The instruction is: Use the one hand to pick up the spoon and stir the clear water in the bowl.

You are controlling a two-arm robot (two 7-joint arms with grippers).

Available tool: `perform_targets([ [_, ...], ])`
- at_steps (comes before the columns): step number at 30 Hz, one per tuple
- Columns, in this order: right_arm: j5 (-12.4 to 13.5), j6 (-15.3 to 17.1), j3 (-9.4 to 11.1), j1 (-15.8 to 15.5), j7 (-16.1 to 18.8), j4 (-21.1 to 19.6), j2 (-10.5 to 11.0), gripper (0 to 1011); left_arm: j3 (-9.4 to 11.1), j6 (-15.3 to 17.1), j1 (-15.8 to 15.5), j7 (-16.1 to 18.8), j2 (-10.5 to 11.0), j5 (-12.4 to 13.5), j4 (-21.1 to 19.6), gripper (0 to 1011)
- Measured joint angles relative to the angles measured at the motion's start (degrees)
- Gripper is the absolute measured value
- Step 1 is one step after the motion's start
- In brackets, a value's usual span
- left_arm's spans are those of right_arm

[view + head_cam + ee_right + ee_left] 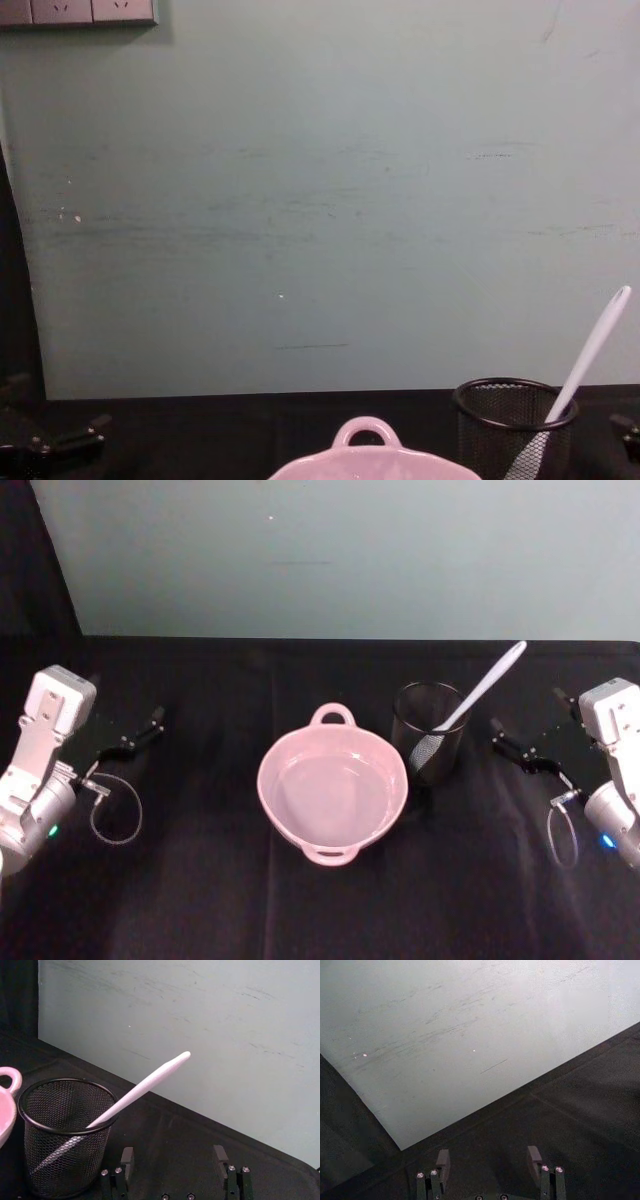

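We find the long slim white plastic spoon (482,687) standing in the black wire-mesh cylindrical cup (447,760), its handle leaning toward 2 o'clock. The right arm's black tool (173,1154), fingers spread, sits nearer, at the cup's 3 o'clock. The left arm's black tool (489,1154), also spread, is parked at 9 o'clock beyond the wide pale pink bowl (264,780).

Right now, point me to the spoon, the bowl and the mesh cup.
spoon (485,685), head view, middle of its handle.
bowl (263,780), head view, left side of its rim.
mesh cup (452,752), head view, its front wall.

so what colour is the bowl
The bowl is pale pink, clearest in the head view.
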Motion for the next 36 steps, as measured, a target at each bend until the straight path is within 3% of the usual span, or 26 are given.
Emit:
perform_targets([
  [22, 0.00, 0.07, 0.18, -0.11, 0.16, -0.28, -0.01, 1002, 0.00, 0.00, 0.00, 0.00, 0.00, 0.00, 0.00, 1011],
  [30, 0.61, 1.25, 2.88, -3.33, 0.75, -6.91, 1.63, 1003, 0.00, 0.00, 0.00, 0.00, 0.00, 0.00, 0.00, 1011],
  [34, 2.77, 1.59, 4.91, -5.70, 1.80, -10.77, 2.68, 1003, 0.00, 0.00, 0.00, 0.00, 0.00, 0.00, 0.00, 1011],
  [36, 5.06, 1.58, 6.29, -7.08, 3.05, -12.64, 2.97, 1002, 0.00, 0.00, 0.00, 0.00, 0.00, 0.00, 0.00, 1011],
])
